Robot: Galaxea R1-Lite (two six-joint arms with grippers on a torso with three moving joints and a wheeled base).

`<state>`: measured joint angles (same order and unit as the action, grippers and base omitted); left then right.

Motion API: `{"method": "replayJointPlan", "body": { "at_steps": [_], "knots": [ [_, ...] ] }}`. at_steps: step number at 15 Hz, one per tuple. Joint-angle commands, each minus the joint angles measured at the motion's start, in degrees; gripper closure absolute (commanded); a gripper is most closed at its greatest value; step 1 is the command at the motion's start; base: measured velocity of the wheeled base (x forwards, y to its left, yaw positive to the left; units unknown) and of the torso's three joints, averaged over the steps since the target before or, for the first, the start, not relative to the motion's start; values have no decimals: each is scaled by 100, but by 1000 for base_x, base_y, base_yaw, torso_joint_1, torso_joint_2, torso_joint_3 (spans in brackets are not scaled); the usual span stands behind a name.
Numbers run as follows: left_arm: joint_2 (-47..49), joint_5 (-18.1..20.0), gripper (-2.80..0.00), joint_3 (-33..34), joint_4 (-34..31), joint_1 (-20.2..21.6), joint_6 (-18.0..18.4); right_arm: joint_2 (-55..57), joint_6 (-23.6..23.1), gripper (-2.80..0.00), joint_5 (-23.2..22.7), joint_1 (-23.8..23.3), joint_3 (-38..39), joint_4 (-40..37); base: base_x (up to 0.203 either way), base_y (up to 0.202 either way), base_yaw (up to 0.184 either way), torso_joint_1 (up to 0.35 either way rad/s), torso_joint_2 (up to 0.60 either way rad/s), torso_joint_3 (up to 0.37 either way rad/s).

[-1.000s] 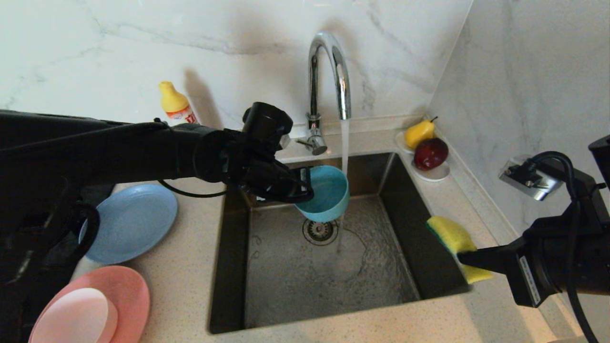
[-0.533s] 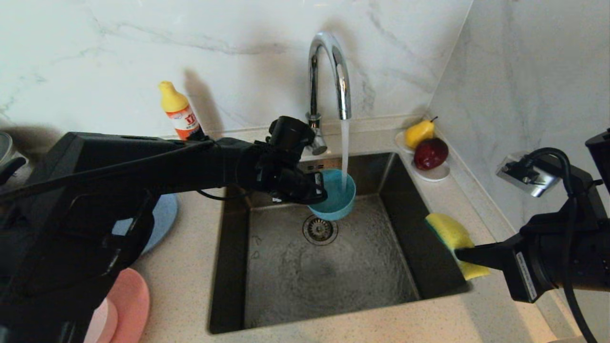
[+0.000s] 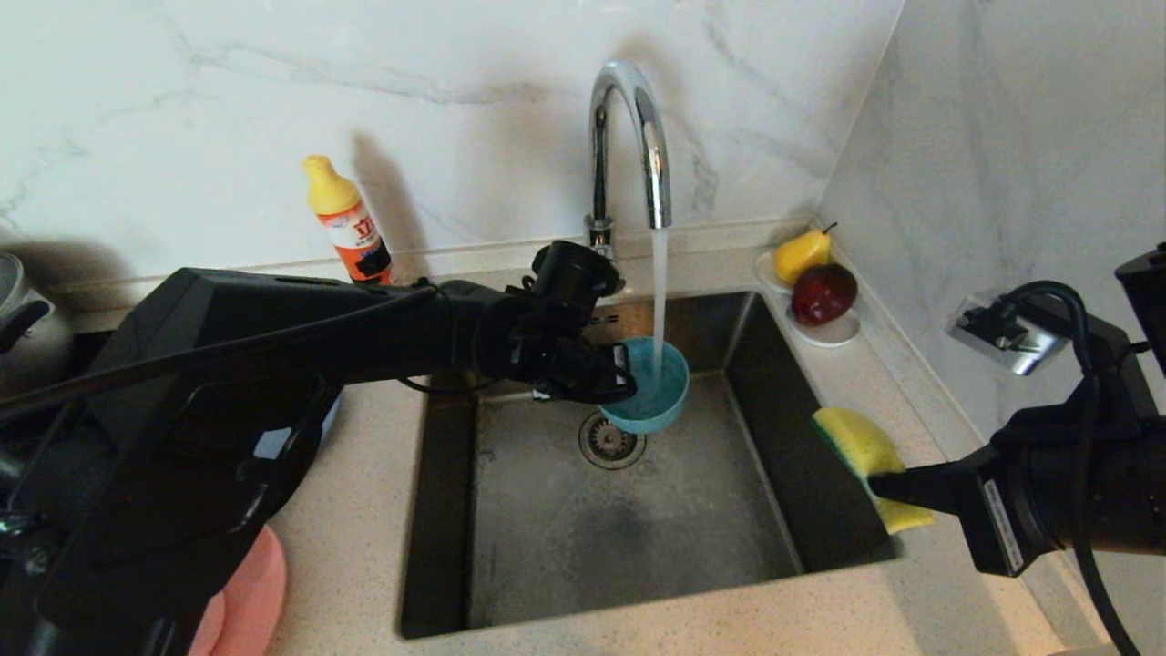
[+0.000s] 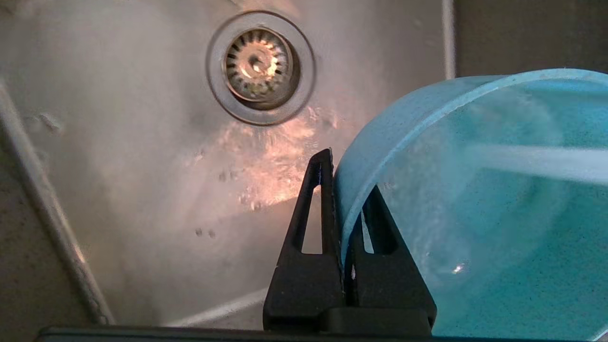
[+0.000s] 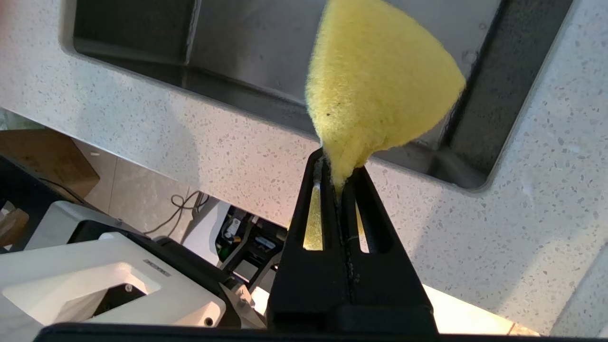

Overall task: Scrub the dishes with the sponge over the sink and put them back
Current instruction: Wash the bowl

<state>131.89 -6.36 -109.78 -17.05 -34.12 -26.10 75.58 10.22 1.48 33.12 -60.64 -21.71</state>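
My left gripper [image 3: 619, 378] [image 4: 344, 190] is shut on the rim of the teal bowl [image 3: 649, 394] [image 4: 479, 213], one finger inside and one outside. The bowl hangs over the sink [image 3: 610, 510] above the drain [image 3: 610, 440] [image 4: 259, 59], mouth up, and the running water falls into it. At the sink's right edge my right gripper [image 3: 879, 492] [image 5: 339, 168] is shut on the yellow sponge [image 3: 861, 446] [image 5: 377, 80], whose green face shows along its left side. A sliver of the pink plate [image 3: 260, 583] and of the blue plate [image 3: 273, 442] shows past my left arm; the other bowl is mostly hidden.
The chrome faucet [image 3: 638, 137] runs a steady stream. An orange detergent bottle [image 3: 351, 228] stands at the back wall. A small white dish [image 3: 824, 333] with a pear and red fruit sits at the back right corner. A steel pot [image 3: 23, 314] is at the far left.
My left arm has carried the teal bowl right and slightly down, bringing it under the stream and turning its mouth upward. The arm now covers most of the plates. The right gripper has held still.
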Motion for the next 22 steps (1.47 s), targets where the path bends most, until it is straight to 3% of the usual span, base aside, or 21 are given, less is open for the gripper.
{"method": "replayJointPlan", "body": {
  "at_steps": [1,7,12,15,18,22],
  "knots": [
    [-5,-43,0,0,-16,-51,-27,62,7,0,-7,1,-71,-14,0,0,0,0,0,0],
    [-373,-580,0,130,-441,-51,-285,-95,6,0,-5,10,6,-35,0,0,0,0,0,0],
    [-1357,-1875,0,790,-378,-44,-212,-20,16,0,-24,1,119,-18,0,0,0,0,0,0],
    [-1944,-2284,0,1492,-113,4,12,44,24,0,-24,1,193,-17,0,0,0,0,0,0],
    [-2644,-2542,0,2269,678,39,508,115,58,0,-24,-7,223,-12,0,0,0,0,0,0],
    [-3371,-2603,0,3455,2899,55,1532,280,226,0,0,0,159,-9,0,0,0,0,0,0]
  ]
}}
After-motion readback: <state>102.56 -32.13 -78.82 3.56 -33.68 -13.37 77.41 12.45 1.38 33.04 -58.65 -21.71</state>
